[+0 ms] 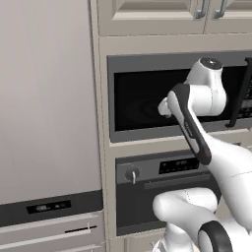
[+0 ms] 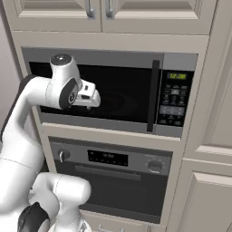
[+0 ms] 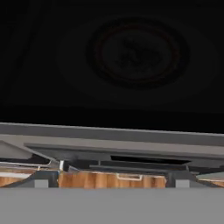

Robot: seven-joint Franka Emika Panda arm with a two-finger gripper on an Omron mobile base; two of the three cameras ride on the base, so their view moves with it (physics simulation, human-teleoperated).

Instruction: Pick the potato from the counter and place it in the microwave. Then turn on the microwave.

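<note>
The gripper (image 3: 112, 180), jaws spread wide and holding nothing, hangs just before the closed microwave (image 2: 108, 93), whose patterned plate (image 3: 138, 52) shows dimly through the black glass. The panel clock (image 2: 176, 76) reads 12:00. Where the potato lies cannot be told.

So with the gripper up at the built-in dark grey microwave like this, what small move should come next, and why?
Probably shift the gripper sideways toward the vertical black handle to pull the door open. The built-in dark grey microwave has its black glass door shut, the gripper is open and holds nothing, and it hangs before the glass well short of the handle.
</note>
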